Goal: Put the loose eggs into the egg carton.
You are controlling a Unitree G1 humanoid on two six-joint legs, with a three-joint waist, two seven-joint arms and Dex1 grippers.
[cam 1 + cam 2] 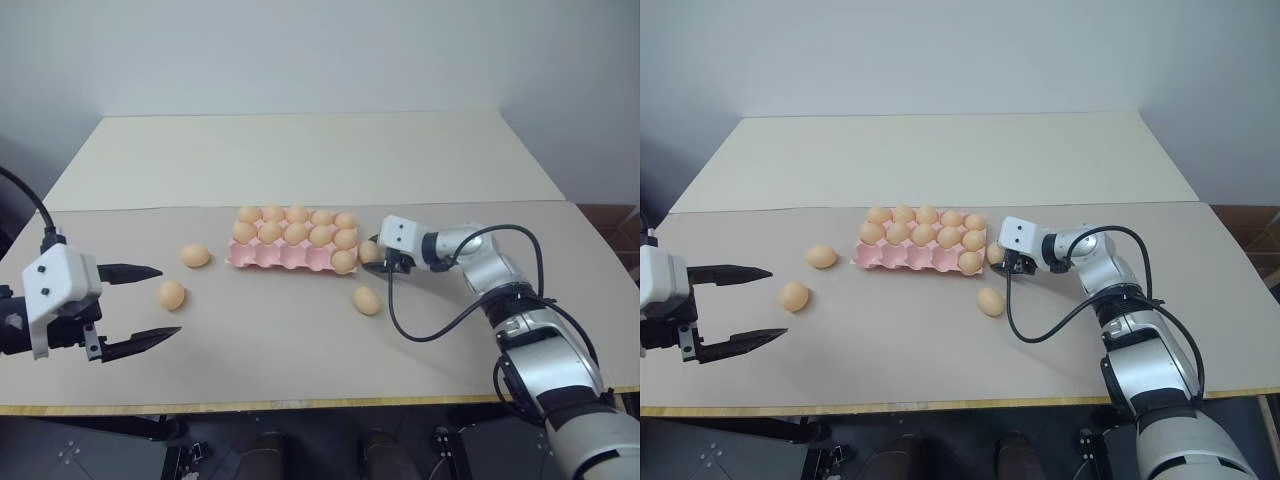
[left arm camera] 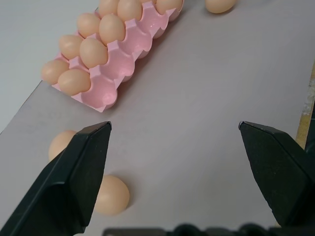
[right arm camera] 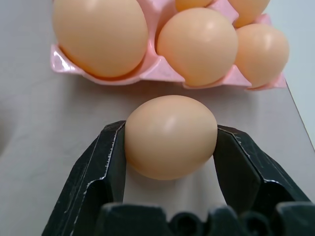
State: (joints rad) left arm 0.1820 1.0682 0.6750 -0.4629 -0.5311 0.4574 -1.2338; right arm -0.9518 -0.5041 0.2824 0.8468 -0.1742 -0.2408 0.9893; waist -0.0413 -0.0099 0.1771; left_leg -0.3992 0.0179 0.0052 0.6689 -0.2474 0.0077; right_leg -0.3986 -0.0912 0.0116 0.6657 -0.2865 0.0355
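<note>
Toward the table's left edge, the left gripper [image 1: 150,302] hovers with its black fingers spread wide and empty; its wrist view shows the empty front-row cups of the flat pink moulded egg carton [image 2: 109,73], which the head views barely resolve. Two smooth tan-orange loose eggs [image 1: 171,295] lie on the beige tabletop [image 1: 280,340] between that gripper and the carton mid-table, another egg [image 1: 366,300] near its right end. Just beside that end, the right gripper [image 3: 170,140] pinches a fourth egg [image 3: 171,136] between both fingers.

The egg carton [image 2: 129,45] is wholly visible in the head views.
</note>
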